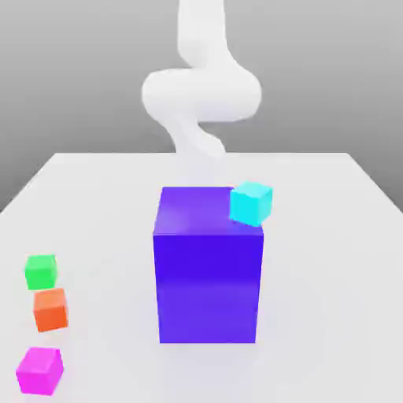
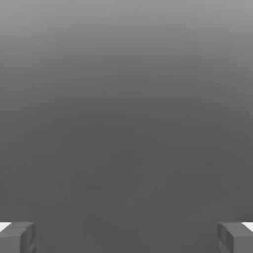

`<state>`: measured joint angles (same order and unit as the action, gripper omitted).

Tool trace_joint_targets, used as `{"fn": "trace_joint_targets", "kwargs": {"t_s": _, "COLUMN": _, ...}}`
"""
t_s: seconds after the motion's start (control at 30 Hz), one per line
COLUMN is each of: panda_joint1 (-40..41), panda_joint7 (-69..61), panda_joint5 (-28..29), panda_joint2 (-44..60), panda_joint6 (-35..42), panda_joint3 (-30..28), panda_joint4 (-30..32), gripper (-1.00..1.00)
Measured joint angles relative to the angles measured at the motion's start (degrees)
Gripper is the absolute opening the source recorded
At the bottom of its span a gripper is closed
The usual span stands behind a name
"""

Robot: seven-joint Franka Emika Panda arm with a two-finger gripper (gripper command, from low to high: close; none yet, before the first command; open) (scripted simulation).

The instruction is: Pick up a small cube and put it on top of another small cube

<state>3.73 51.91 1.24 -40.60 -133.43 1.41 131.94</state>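
The small magenta cube (image 1: 39, 370) rests on the white table (image 1: 330, 260) at the front of the exterior view's left. A small orange cube (image 1: 50, 308) and a small green cube (image 1: 41, 271) stand in a row just behind it. The white arm (image 1: 201, 94) rises at the back, behind the big block and far from the magenta cube. In the hand view my gripper (image 2: 126, 238) is open: two grey fingertips (image 2: 18, 237) stand wide apart with nothing between them, against plain grey.
A big blue-violet block (image 1: 208, 275) stands in the middle of the table. A small cyan cube (image 1: 251, 203) shows at its upper right corner; whether it touches the block I cannot tell.
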Motion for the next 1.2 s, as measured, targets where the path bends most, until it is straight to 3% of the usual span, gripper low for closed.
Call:
{"fn": "trace_joint_targets", "kwargs": {"t_s": 0.3, "panda_joint1": 12.59, "panda_joint7": 22.50, "panda_joint5": 4.94, "panda_joint2": 19.13, "panda_joint6": -5.81, "panda_joint3": 4.12, "panda_joint4": 0.51, "gripper": 0.00}}
{"fn": "trace_joint_targets", "kwargs": {"t_s": 0.6, "panda_joint1": 19.50, "panda_joint7": 43.86, "panda_joint5": 8.75, "panda_joint2": 37.80, "panda_joint6": -11.57, "panda_joint3": 1.96, "panda_joint4": 1.04, "gripper": 0.00}}
{"fn": "trace_joint_targets", "kwargs": {"t_s": 0.9, "panda_joint1": 24.01, "panda_joint7": 58.13, "panda_joint5": 2.55, "panda_joint2": 55.56, "panda_joint6": -18.10, "panda_joint3": -0.66, "panda_joint4": 1.85, "gripper": 0.00}}
{"fn": "trace_joint_targets", "kwargs": {"t_s": 1.1, "panda_joint1": 25.27, "panda_joint7": 60.45, "panda_joint5": -0.54, "panda_joint2": 67.79, "panda_joint6": -26.07, "panda_joint3": -0.84, "panda_joint4": 0.30, "gripper": 0.00}}
{"fn": "trace_joint_targets", "kwargs": {"t_s": 1.13, "panda_joint1": 25.23, "panda_joint7": 60.49, "panda_joint5": -0.53, "panda_joint2": 69.01, "panda_joint6": -27.00, "panda_joint3": -0.89, "panda_joint4": 0.06, "gripper": -1.00}}
{"fn": "trace_joint_targets", "kwargs": {"t_s": 1.2, "panda_joint1": 25.23, "panda_joint7": 60.49, "panda_joint5": -0.52, "panda_joint2": 69.01, "panda_joint6": -27.02, "panda_joint3": -0.89, "panda_joint4": 0.06, "gripper": -1.00}}
